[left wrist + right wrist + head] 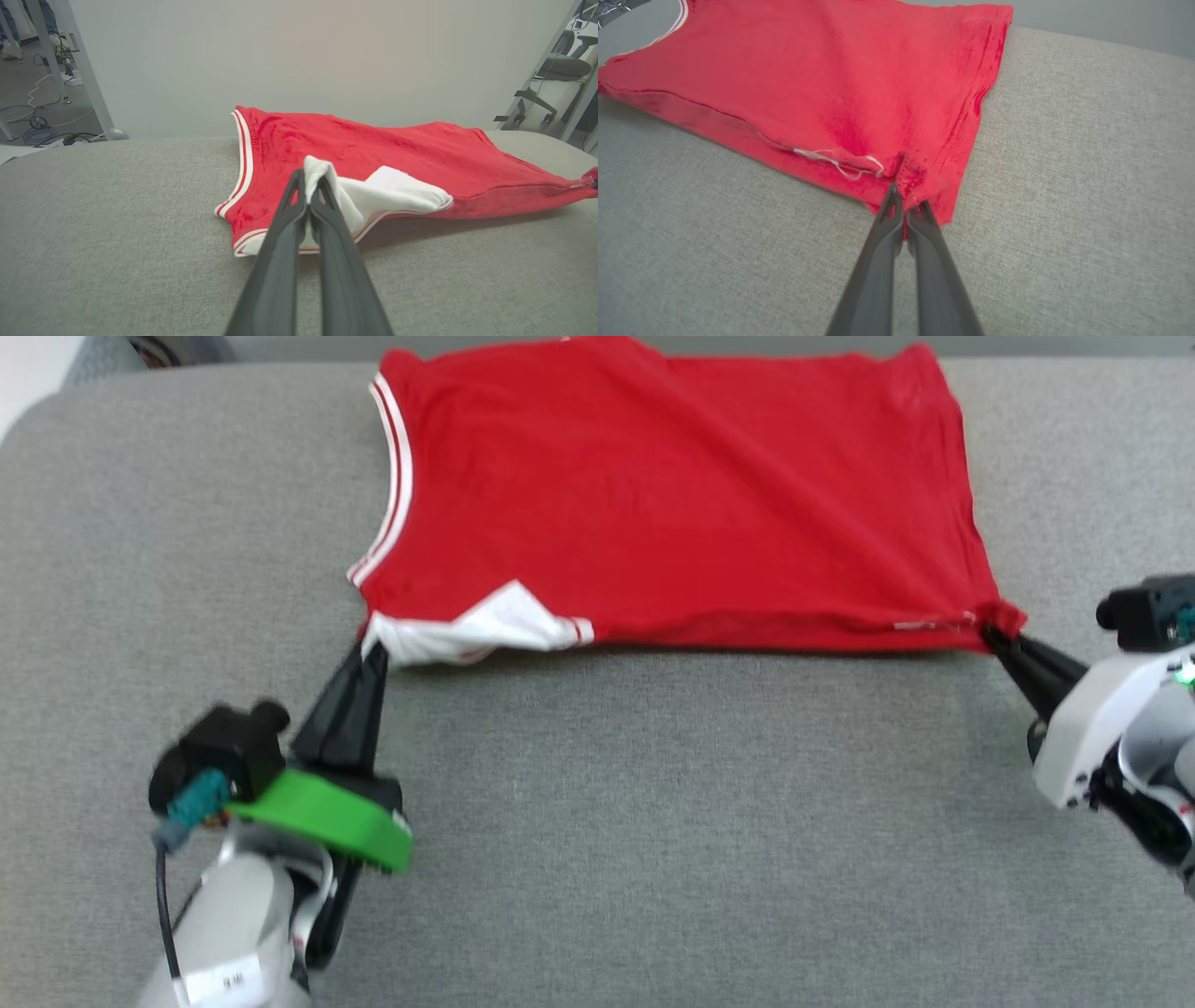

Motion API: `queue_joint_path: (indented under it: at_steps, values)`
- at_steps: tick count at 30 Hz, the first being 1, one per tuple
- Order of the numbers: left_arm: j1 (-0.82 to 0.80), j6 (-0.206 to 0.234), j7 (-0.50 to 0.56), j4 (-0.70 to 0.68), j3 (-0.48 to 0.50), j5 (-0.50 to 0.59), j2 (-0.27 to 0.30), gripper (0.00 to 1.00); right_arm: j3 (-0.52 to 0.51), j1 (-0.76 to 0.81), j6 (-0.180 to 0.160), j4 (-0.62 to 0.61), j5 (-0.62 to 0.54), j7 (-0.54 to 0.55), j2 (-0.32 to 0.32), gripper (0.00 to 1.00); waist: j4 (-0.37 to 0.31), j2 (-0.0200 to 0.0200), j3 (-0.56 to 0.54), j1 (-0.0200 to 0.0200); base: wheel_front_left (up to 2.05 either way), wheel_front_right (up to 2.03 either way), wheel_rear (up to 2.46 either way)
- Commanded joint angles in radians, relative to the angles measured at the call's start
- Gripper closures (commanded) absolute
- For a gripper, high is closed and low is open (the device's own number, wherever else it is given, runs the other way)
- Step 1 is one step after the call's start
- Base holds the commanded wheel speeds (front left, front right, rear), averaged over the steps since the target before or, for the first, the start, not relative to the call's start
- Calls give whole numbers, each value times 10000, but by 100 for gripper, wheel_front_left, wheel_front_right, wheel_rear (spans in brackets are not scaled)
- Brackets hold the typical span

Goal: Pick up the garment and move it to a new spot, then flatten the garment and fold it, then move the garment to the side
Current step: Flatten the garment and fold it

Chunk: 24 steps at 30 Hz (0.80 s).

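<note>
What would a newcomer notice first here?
The red jersey, spread across the far middle of the grey upholstered surface. Then the two dark claws shut on its near edge: the left claw pinches the white sleeve at the near-left corner, and the right claw pinches the red hem corner at the near right.

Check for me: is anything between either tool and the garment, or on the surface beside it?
Nothing visible stands in the way. The left tool is shut on the white sleeve of the garment, the right tool on its red hem corner. The grey surface around the garment shows no other object.
</note>
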Motion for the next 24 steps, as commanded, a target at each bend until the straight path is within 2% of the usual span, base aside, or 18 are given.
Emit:
queue_joint_path:
  at_steps: [1, 15, 24]
  values:
    - [486, 63, -58, 61, 70, -30, -56, 100, -80, 377, -6, -79, 171, -109, -92, 100, 144, -1, -917, 1, 0, 0, 0]
    - [4266, 141, -14, 240, 67, -811, -547, 100, -489, 3701, -6, -558, 517, 34, -428, 100, 143, -1, -2442, 1, 0, 0, 0]
    - [5753, 258, 270, 46, -259, -1015, -586, 100, -1220, 5554, -6, -1196, 523, 278, -679, 100, 291, -1, -3018, 1, 0, 0, 0]
